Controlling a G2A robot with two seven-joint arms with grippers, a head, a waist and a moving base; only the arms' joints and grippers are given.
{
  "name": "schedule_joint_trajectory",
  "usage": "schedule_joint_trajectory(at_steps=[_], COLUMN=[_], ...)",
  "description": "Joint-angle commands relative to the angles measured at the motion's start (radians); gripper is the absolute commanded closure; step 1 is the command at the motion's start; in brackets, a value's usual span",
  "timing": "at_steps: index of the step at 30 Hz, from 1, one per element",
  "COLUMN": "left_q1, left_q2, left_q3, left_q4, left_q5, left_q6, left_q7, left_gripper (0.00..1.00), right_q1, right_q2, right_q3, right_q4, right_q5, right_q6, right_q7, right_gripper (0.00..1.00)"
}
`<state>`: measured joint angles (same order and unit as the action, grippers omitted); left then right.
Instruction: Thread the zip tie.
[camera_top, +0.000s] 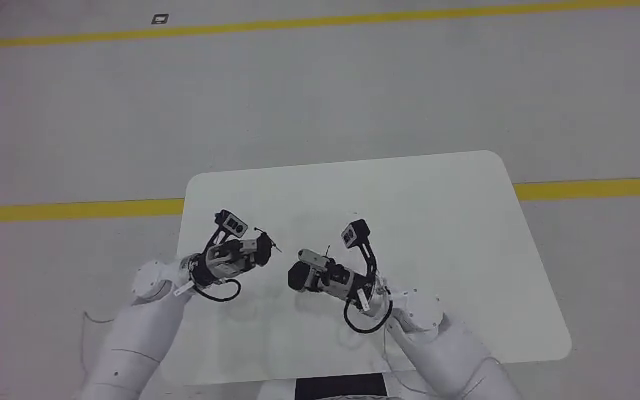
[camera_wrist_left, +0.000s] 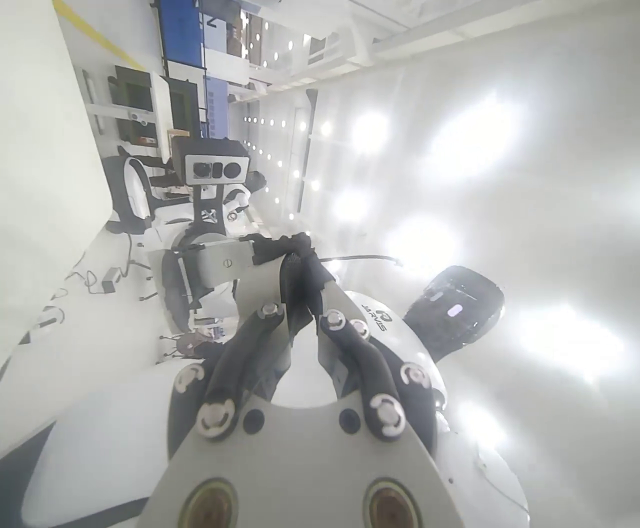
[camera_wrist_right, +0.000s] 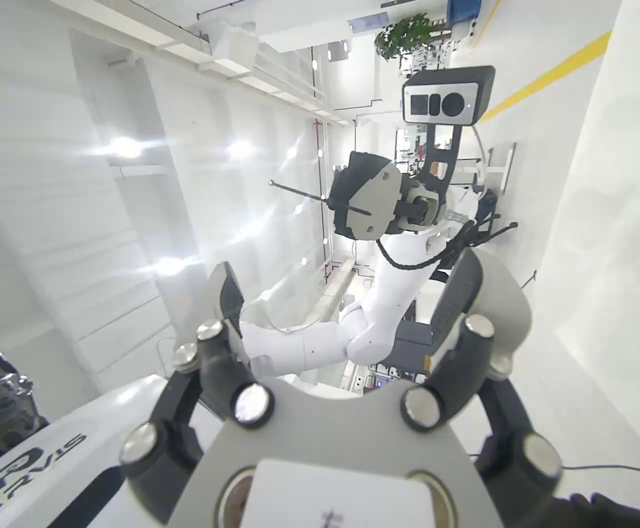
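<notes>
The right gripper holds its two dark-padded fingers spread wide. Beyond the gap, well apart from it, the left gripper faces this way on its white arm. A thin black zip tie juts straight out from the left gripper. It seems pinched there, with its far end free in the air.
</notes>
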<state>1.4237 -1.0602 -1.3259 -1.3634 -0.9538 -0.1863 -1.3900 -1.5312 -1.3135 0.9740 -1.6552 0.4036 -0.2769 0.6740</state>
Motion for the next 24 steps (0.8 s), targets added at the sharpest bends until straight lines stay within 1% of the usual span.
schedule_joint_trajectory(at_steps=[1, 3, 5, 7, 8, 10, 11, 13, 15, 17, 18, 23, 24], left_q1=[0.001, 0.001, -0.001, -0.006, -0.007, -0.010, -0.011, -0.011, -0.012, -0.014, -0.015, -0.015, -0.015], left_q2=[-0.001, -0.001, -0.002, -0.003, -0.004, -0.003, -0.003, -0.001, 0.001, 0.006, 0.008, 0.008, 0.008], left_q3=[-0.001, -0.001, 0.006, 0.010, 0.012, 0.013, 0.011, 0.014, 0.021, 0.031, 0.034, 0.034, 0.034], left_q4=[-0.001, -0.001, -0.005, 0.003, 0.010, 0.022, 0.030, 0.034, 0.034, 0.030, 0.027, 0.027, 0.027], left_q5=[0.000, 0.000, 0.000, 0.000, -0.011, -0.022, -0.028, -0.032, -0.040, -0.038, -0.030, -0.030, -0.030], left_q6=[0.003, 0.003, 0.011, 0.008, 0.010, 0.011, 0.007, 0.004, 0.002, 0.000, -0.007, -0.007, -0.007], left_q7=[0.000, 0.000, 0.032, 0.045, 0.036, 0.011, 0.000, 0.000, 0.000, 0.000, 0.000, 0.000, 0.000], left_gripper=[1.00, 1.00, 1.00, 1.00, 1.00, 1.00, 1.00, 1.00, 1.00, 1.00, 1.00, 1.00, 1.00], right_q1=[-0.001, -0.001, 0.001, 0.011, 0.019, 0.035, 0.045, 0.060, 0.077, 0.084, 0.084, 0.084, 0.083], right_q2=[0.000, 0.000, -0.003, -0.006, -0.008, -0.011, -0.012, -0.016, -0.020, -0.020, -0.020, -0.020, -0.021], right_q3=[0.000, 0.000, -0.014, -0.019, -0.023, -0.025, -0.029, -0.032, -0.040, -0.040, -0.040, -0.040, -0.039], right_q4=[-0.001, -0.001, 0.006, 0.026, 0.042, 0.068, 0.087, 0.110, 0.138, 0.147, 0.147, 0.147, 0.142], right_q5=[-0.002, -0.002, 0.045, 0.107, 0.163, 0.219, 0.255, 0.308, 0.388, 0.399, 0.399, 0.399, 0.404], right_q6=[0.000, 0.000, 0.028, 0.039, 0.050, 0.062, 0.084, 0.098, 0.139, 0.141, 0.141, 0.141, 0.143], right_q7=[-0.001, -0.001, 0.002, 0.020, 0.044, 0.076, 0.093, 0.117, 0.166, 0.177, 0.177, 0.177, 0.163], right_gripper=[0.00, 0.00, 0.00, 0.00, 0.00, 0.00, 0.00, 0.00, 0.00, 0.00, 0.00, 0.00, 0.00])
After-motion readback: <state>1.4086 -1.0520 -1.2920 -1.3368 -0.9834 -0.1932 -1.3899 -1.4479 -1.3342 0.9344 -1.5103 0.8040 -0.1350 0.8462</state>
